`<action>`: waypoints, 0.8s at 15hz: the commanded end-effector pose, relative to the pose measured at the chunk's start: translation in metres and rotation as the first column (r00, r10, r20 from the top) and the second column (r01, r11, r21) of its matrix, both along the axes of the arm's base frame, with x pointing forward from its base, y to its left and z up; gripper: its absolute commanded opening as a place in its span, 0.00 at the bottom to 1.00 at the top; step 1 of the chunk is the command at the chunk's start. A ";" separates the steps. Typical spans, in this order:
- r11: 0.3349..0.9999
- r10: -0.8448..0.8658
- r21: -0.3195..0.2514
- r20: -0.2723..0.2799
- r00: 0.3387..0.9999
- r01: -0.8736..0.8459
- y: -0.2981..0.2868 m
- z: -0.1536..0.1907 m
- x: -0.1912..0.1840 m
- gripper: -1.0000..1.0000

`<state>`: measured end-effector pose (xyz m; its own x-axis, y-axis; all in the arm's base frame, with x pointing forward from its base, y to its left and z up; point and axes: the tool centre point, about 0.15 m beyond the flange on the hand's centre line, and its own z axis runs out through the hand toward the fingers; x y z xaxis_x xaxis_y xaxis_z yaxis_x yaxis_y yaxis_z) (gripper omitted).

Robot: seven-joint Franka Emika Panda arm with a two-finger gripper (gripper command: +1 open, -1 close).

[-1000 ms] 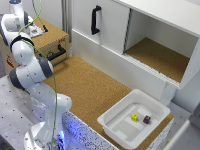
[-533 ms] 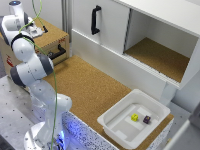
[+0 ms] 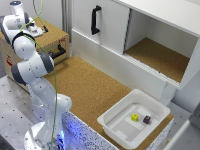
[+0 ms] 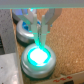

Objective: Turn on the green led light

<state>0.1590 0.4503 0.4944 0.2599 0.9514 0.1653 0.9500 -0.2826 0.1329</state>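
The green led light (image 4: 38,54) glows on the desk (image 4: 67,30). We see the fingers (image 4: 41,35) nearly closed just above its dome, gripping nothing.

Both pictures are soft and a little blurry. The exterior view is lit evenly and brightly from above, and only soft shadows are seen. The inside of the open cupboard (image 3: 159,52) is darker, with shade along its back wall. A small blue glow is seen on the speckled edge near the robot's base (image 3: 47,137). The wrist view is dimmer and grainy. There, a strong green glow is given off by the green led light (image 4: 39,54), and its middle is washed out to white. The claw (image 4: 40,34) is tinted green by it.
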 end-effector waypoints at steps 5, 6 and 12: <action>0.975 -0.223 -0.032 -0.067 0.972 0.221 -0.051 0.023 0.037 1.00; 0.973 -0.232 -0.034 -0.070 0.970 0.230 -0.054 0.023 0.038 1.00; 0.936 -0.349 -0.018 -0.158 0.924 0.350 -0.091 0.013 0.039 1.00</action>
<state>0.1949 0.3918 0.5166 0.5138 0.8508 0.1101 0.8477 -0.5233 0.0874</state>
